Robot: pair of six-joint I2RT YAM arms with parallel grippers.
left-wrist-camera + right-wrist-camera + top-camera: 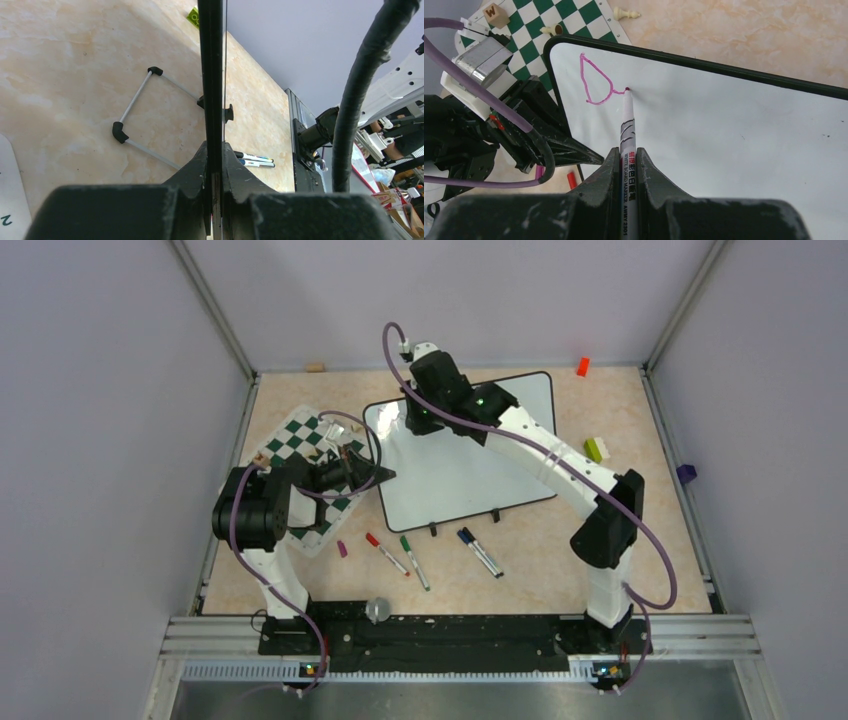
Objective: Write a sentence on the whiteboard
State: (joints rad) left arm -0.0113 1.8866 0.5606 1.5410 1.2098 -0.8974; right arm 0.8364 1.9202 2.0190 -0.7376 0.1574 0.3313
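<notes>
Large glossy white whiteboard, mid-table, judged light and slippery: its thin black frame is pinched by the closed left gripper. A slim, stiff white marker is clamped mid-barrel in the right gripper, tip at the pink sentence barely begun.

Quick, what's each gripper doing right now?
Left gripper: closed on the edge of the whiteboard.
Right gripper: closed on a marker, tip touching the whiteboard.

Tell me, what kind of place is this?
Probably a robot test cell: plain lilac walls box in a beige marbled tabletop, two white-and-black arms are bolted at its near edge, and props lie about, like a glossy white black-framed whiteboard and green-and-white chess mat.
</notes>
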